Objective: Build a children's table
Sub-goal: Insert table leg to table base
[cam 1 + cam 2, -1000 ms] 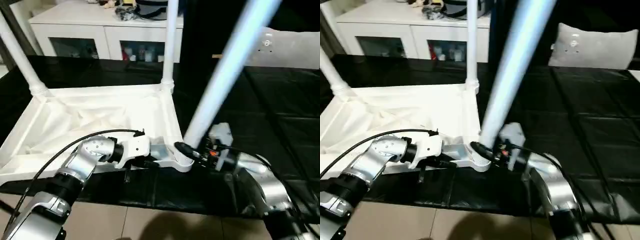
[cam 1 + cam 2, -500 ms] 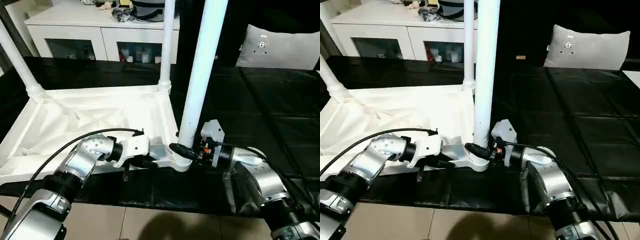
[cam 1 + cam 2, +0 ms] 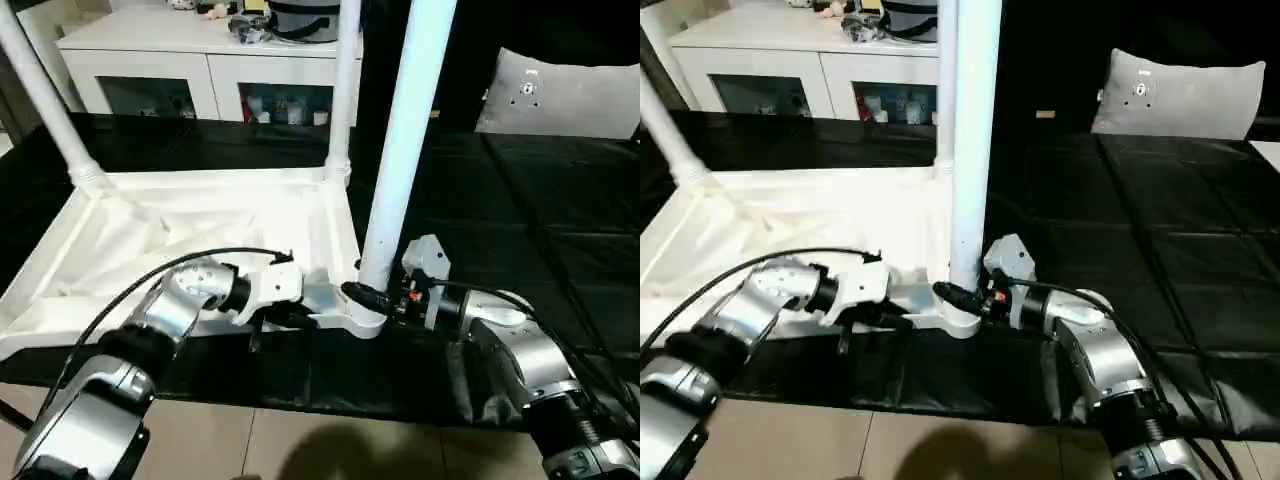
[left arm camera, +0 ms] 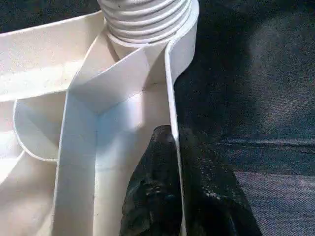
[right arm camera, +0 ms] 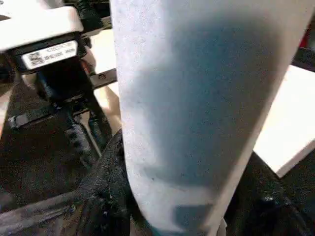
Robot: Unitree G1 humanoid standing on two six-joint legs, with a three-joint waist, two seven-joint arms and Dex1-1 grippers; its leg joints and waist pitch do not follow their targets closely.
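Third leg point(image 3: 400, 170) stood upright in near-right socket point(image 3: 362, 318) of upturned top point(image 3: 200, 225) on black surface point(image 3: 540, 200); right claw point(image 3: 365, 296) closed round its base, left claw point(image 4: 179, 196) pinching rim at nine o'clock. Next, probably: twisting leg home.

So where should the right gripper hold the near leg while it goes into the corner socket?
Low on the shaft, just above the socket, from the robot's right, where the right gripper holds it. The near leg is round and tall, so a low grip steadies it; the left gripper braces the tabletop rim.
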